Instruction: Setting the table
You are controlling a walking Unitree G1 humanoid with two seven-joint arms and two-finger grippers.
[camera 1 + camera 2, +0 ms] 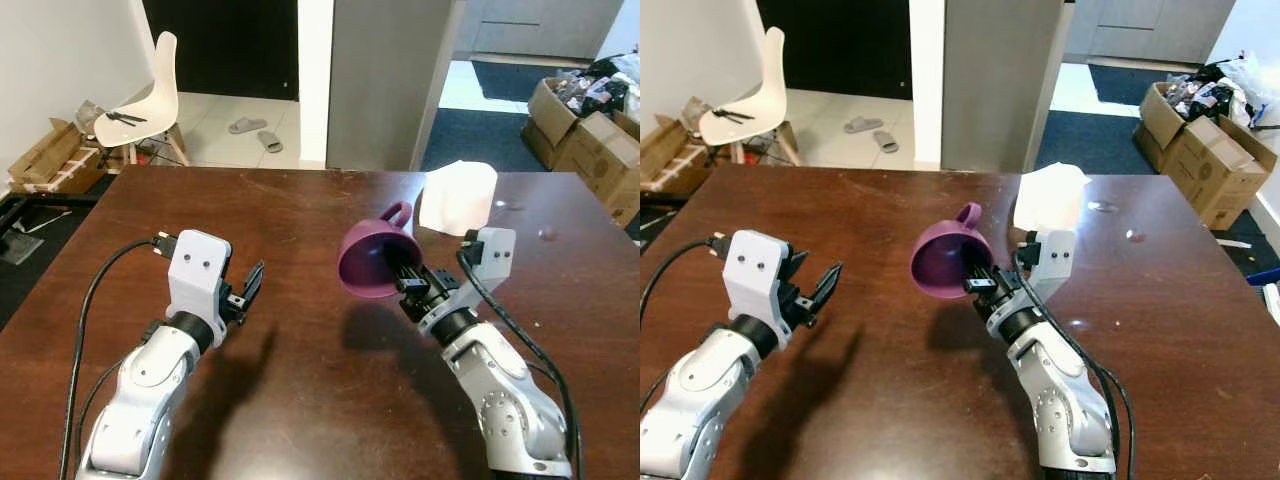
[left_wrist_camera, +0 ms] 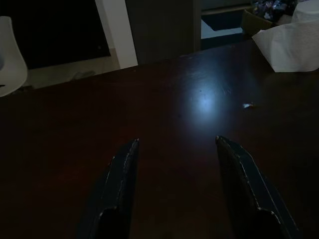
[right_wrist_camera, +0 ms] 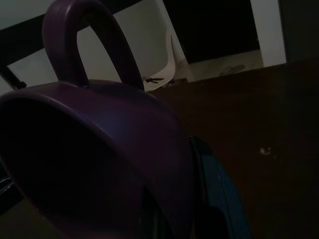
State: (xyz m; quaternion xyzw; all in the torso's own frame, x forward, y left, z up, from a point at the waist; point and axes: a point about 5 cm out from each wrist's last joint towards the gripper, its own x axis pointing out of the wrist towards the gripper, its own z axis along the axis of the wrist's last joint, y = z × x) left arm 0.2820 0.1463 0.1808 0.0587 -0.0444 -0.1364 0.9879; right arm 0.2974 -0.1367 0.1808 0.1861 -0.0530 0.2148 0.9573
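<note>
Right gripper (image 1: pixel 398 270) clamped on purple cup (image 1: pixel 372 262) — one finger inside, one outside wall. Cup held tipped on its side above table (image 1: pixel 300 215), mouth facing robot, handle (image 1: pixel 397 213) up, toward napkin (image 1: pixel 458 196). Left gripper (image 1: pixel 250 285) idle beside cup, fingers apart, holding nothing. Likely next — turn cup upright, lower to table.

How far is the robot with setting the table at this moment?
Done: a white napkin lies on the far side of the brown table. In hand: the right gripper holds a purple cup by its rim, tilted, above the table. Left: the cup is not yet set down. The left gripper is open and holds nothing.
</note>
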